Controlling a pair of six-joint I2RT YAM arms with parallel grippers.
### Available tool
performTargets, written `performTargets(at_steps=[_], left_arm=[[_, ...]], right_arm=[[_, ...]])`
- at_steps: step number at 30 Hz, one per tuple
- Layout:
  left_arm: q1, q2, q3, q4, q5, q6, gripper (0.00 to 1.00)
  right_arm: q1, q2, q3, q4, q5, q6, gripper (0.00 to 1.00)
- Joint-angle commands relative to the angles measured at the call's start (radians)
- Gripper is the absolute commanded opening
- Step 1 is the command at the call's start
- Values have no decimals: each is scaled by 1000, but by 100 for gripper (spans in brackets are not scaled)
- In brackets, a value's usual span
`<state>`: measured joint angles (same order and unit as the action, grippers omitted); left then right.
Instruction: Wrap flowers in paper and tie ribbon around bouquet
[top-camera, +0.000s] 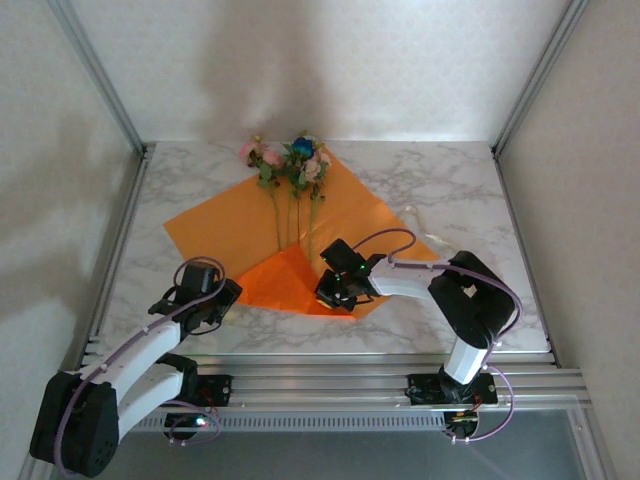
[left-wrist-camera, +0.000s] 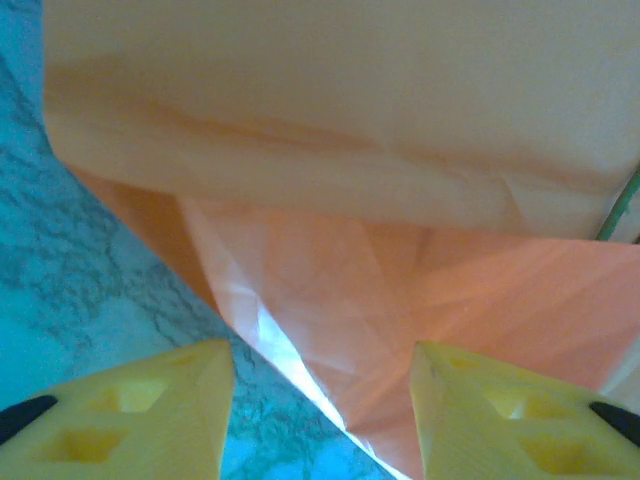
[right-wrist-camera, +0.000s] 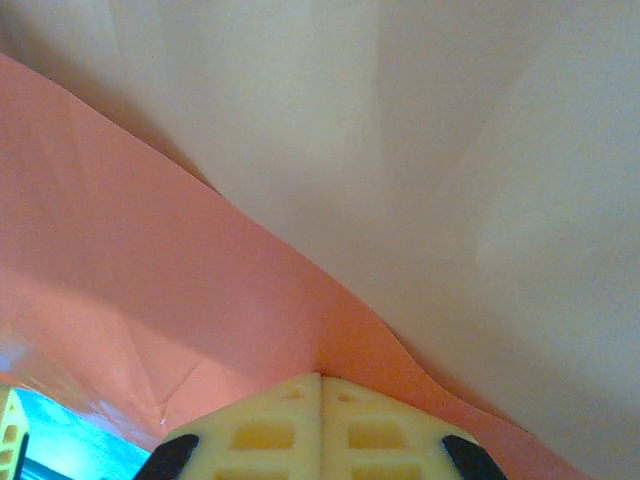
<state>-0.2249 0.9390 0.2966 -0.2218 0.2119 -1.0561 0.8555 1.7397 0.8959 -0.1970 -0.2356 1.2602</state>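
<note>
The orange paper (top-camera: 225, 225) lies spread on the marble table, with the flowers (top-camera: 290, 165) on it, blooms at the far corner and stems running toward me. The paper's near corner is folded back over the stem ends as a brighter flap (top-camera: 285, 280). My right gripper (top-camera: 335, 292) is shut on the paper at that flap's right edge; its wrist view shows the jaws pressed together (right-wrist-camera: 320, 378) against orange paper (right-wrist-camera: 150, 260). My left gripper (top-camera: 228, 298) stands open at the flap's left edge, with the paper's edge (left-wrist-camera: 330, 330) between its fingers (left-wrist-camera: 140, 410). The ribbon (top-camera: 428, 232) lies right of the paper.
A green stem (left-wrist-camera: 620, 205) shows at the right edge of the left wrist view. Metal frame posts and white walls enclose the table (top-camera: 450, 180) on three sides. Bare marble lies to the right and at the far back.
</note>
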Motion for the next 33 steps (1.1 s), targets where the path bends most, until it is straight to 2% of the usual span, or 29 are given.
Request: performTargets(at_steps=[1, 5, 8, 12, 15, 18, 19, 20, 21, 24, 26, 30, 33], left_arm=[[12, -17, -63, 152, 0, -22, 45], [14, -25, -97, 237, 8, -18, 39], [19, -32, -115, 266, 3, -6, 27], [24, -40, -123, 306, 9, 0, 6], [24, -49, -108, 294, 7, 9, 0], [24, -68, -106, 271, 18, 4, 0], [24, -73, -113, 273, 30, 1, 3], [23, -76, -119, 277, 42, -4, 12], [19, -80, -127, 272, 51, -11, 26], [0, -101, -133, 224, 51, -21, 45], [-12, -131, -150, 216, 56, -43, 46], [-53, -171, -181, 201, 48, -95, 43], [-64, -166, -207, 259, 47, -108, 33]], right_arm=[[-10, 85, -45, -92, 39, 13, 0], [-14, 87, -54, -81, 29, 23, 0], [-17, 89, -54, -82, 27, 21, 0], [-18, 90, -53, -82, 23, 21, 0], [-20, 91, -53, -82, 24, 24, 0], [-21, 96, -55, -74, 18, 31, 0], [-21, 96, -56, -72, 19, 33, 0], [-21, 97, -56, -70, 16, 36, 0], [-23, 97, -57, -66, 15, 39, 0], [-23, 97, -59, -64, 15, 44, 0], [-24, 97, -59, -65, 15, 47, 0], [-27, 99, -58, -61, 18, 50, 0], [-27, 99, -61, -61, 17, 51, 0]])
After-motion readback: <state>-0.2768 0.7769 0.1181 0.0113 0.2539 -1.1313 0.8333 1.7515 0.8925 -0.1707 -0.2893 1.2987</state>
